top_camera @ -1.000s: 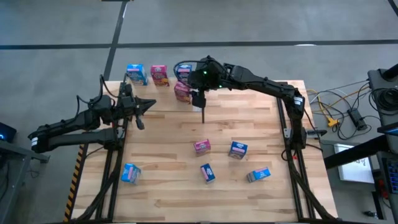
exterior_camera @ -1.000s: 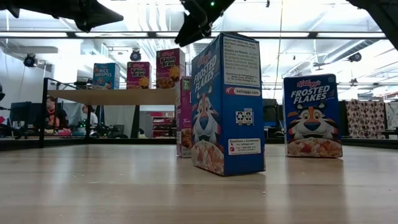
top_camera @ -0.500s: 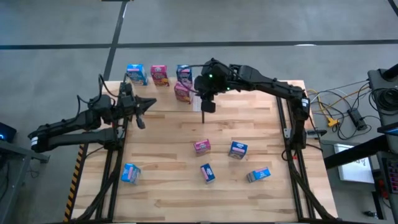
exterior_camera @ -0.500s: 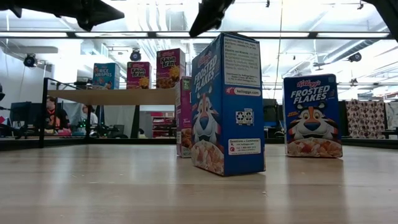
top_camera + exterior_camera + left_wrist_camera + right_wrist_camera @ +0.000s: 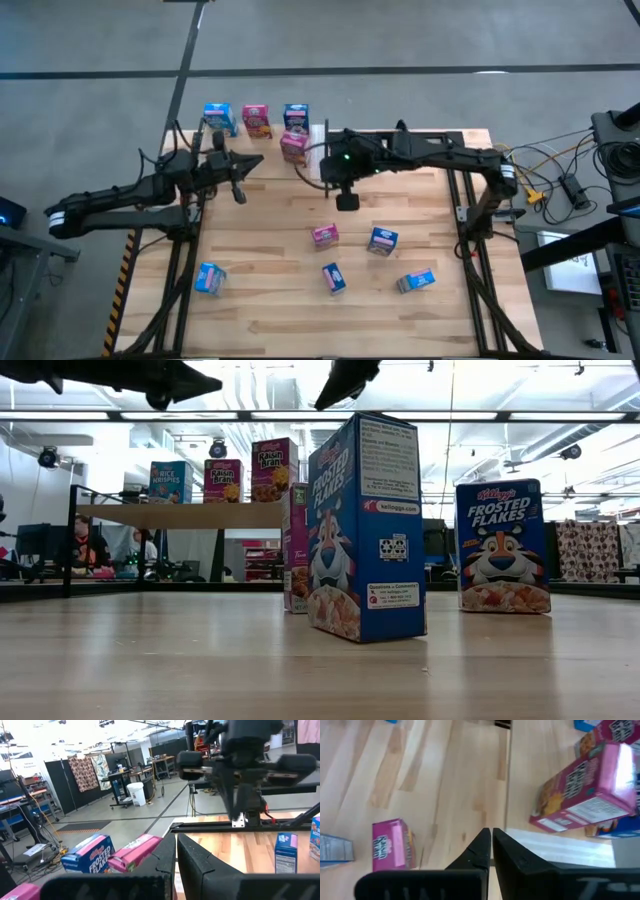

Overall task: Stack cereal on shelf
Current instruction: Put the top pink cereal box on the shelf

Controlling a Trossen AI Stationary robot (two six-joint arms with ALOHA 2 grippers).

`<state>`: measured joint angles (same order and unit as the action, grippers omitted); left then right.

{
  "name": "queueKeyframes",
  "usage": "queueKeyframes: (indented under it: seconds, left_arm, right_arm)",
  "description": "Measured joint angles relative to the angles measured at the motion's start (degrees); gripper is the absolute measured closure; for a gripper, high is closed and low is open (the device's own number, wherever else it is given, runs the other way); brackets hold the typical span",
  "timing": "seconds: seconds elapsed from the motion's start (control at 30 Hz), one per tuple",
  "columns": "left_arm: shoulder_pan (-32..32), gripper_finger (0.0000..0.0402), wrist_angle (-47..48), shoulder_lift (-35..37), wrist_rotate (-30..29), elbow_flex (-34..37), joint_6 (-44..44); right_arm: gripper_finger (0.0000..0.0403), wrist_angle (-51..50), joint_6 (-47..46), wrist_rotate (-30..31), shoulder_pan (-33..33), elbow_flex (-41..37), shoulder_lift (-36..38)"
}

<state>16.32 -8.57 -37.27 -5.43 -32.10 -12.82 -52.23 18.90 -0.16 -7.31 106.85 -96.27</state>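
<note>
Cereal boxes stand on the shelf [image 5: 180, 515] at the table's far left: a blue one [image 5: 218, 118], a pink one [image 5: 257, 120], a blue one [image 5: 296, 117] and, nearer, a pink one [image 5: 293, 146]. Several more stand on the table, among them a pink box [image 5: 324, 235] and blue boxes [image 5: 382, 240], [image 5: 333, 277]. My right gripper [image 5: 347, 200] is shut and empty. It hangs above the table between the shelf and the pink box, slanting down. My left gripper [image 5: 255, 163], shut and empty, hovers level near the shelf's front.
A blue box [image 5: 209, 278] stands near the left front corner and a tipped box [image 5: 416, 281] at the right front. Bare planks lie in the table's middle and along its right side. A white strip [image 5: 555, 847] edges the shelf.
My right gripper has shut with nothing in it. It has drawn back from the pink box on the shelf toward the table's near and right side. That box has stayed where it was. My left gripper has gone a little toward the table's right.
</note>
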Motion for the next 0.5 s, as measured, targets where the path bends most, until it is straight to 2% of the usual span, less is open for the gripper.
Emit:
queueKeyframes:
  seconds: [0.13, 0.3, 0.5]
  left_arm:
    - [0.01, 0.0396, -0.52, -2.55, 0.04, -0.84, -0.43]
    - [0.02, 0.037, 0.08, -5.86, 0.09, -4.46, -1.52]
    - [0.02, 0.0326, 8.22, -11.06, 0.07, -11.77, -4.73]
  right_arm:
    - [0.0394, 6.49, -0.03, -0.07, 0.8, -9.42, 5.13]
    - [0.0394, 15.98, -0.46, -0.02, 0.96, -21.96, 12.12]
    - [0.0394, 29.23, -0.27, -0.02, 0.96, -36.19, 19.93]
